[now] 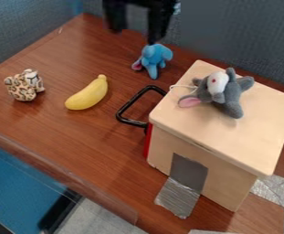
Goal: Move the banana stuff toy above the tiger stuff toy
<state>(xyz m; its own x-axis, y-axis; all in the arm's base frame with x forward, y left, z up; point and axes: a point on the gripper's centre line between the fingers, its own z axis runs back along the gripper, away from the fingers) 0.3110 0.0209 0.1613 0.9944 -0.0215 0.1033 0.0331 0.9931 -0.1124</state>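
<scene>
Banana (88,96) lies on counter (95,146), apart from tiger toy (23,87); grasp and placing both remain. End effector (135,35) open wide, empty.

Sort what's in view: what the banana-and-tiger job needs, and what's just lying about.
For the job:
banana
spotted tiger toy
gripper

Just lying about:
blue plush toy
gray plush toy
wooden box with black handle
silver tape

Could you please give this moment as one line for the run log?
gripper: top of view, fingers apart | banana toy: on table, right of spotted toy in view | status: not yet above it
</scene>
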